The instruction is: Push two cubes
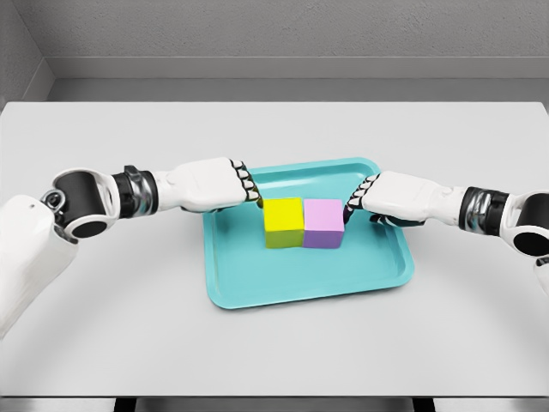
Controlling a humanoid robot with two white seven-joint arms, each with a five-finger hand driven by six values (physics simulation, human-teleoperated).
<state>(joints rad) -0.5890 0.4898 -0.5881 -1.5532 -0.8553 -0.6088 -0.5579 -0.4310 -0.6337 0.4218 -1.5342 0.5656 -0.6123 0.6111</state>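
Both arms reach in over the desk [103,343] from either side and meet at the teal tray [257,287]. The left hand [225,184] is closed into a fist with nothing in it, its knuckles right up against the outer face of the yellow cube [283,221]. The right hand [384,196] is likewise curled and holding nothing, its knuckles pressed to the far side of the pink cube [323,222]. Between the two hands the cubes sit side by side on the tray floor, touching each other face to face, the yellow one next to the left hand and the pink one next to the right. Both stand flat and square, in the tray's rear half, just inboard of each fist. The tray lies slightly skewed on the desk.
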